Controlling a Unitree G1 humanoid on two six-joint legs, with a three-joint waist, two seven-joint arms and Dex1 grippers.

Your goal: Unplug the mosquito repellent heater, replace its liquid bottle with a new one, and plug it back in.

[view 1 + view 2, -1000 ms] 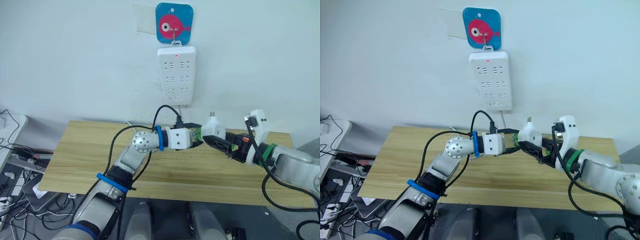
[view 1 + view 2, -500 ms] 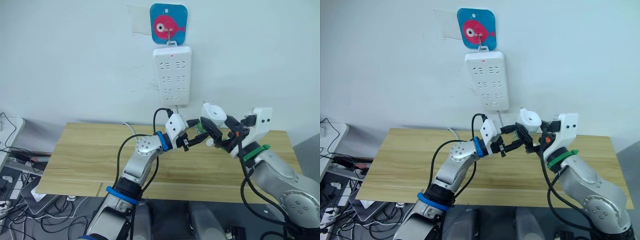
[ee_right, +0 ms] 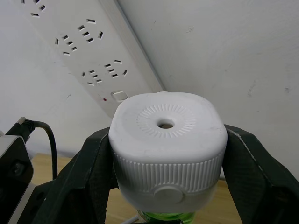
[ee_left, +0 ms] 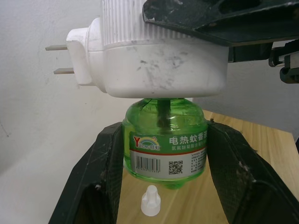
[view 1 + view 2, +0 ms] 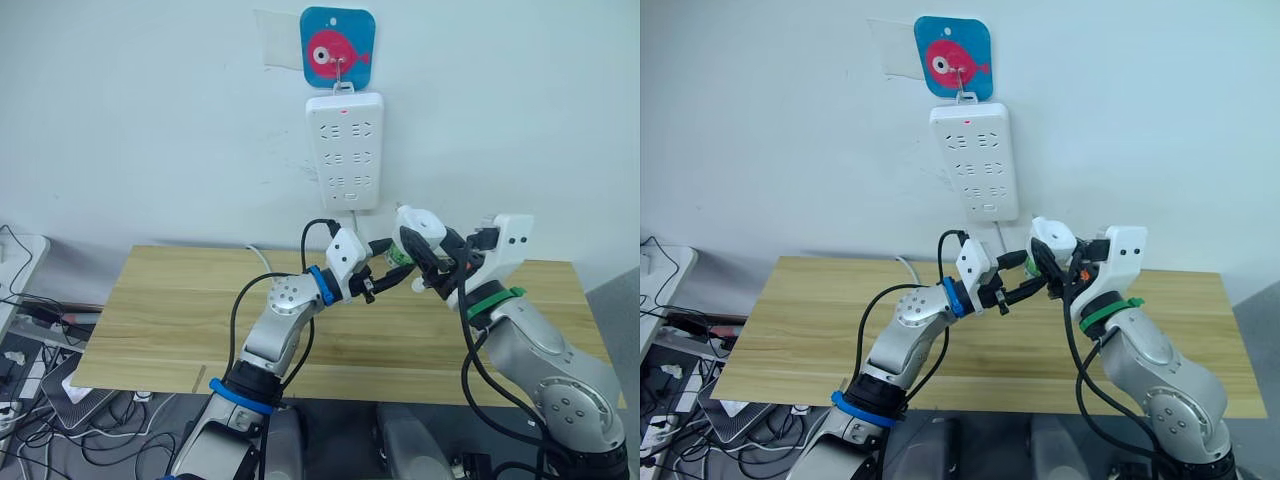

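The mosquito repellent heater [image 5: 416, 227], a small white unit with a round top vent, hangs in the air just below the wall power strip [image 5: 344, 150]. My right gripper [image 3: 167, 140] is shut on its ribbed sides. Its two plug prongs [image 4: 58, 59] stick out free towards the wall. A green liquid bottle [image 4: 164, 140] sits under the heater with its neck inside it. My left gripper [image 4: 166, 133] is shut on the bottle, with one black finger [image 4: 100, 172] on each side.
The wooden table [image 5: 180, 300] lies below both arms. A small white cap [image 4: 150, 200] stands on it under the bottle. A blue fish plaque [image 5: 338, 47] holds the strip on the wall. Cables and devices [image 5: 30, 350] crowd the floor at the left.
The heater and bottle have stayed in the air at about the same height below the power strip. The heater has tilted so its vent faces up. The camera has shifted too.
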